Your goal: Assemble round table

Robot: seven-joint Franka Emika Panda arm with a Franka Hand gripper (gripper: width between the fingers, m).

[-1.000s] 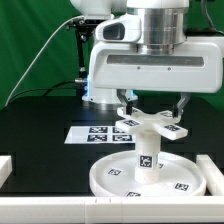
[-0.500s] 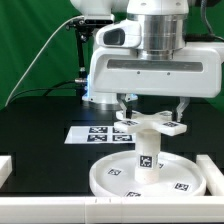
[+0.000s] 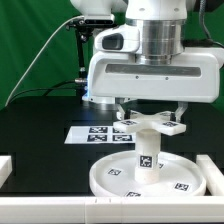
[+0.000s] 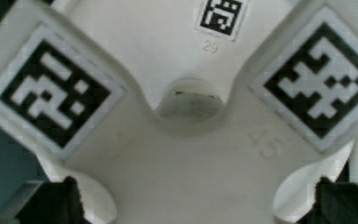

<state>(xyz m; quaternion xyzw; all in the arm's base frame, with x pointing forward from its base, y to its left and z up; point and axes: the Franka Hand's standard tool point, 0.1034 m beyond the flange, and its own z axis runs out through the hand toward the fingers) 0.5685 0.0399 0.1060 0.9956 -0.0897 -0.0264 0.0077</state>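
Claw spread apart, one cross-shaped piece, one post, one disc.

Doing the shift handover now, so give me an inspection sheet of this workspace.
Surface: black table, white rails at its edges.
Job's things: round disc flat; post upright in its middle; cross piece on top of the post.
Clutter: marker board behind the disc.
Pincer: pincer open, fingers on either side of the cross piece.
Cables: black cable behind, at the exterior view's left.
Surroundings: green backdrop.
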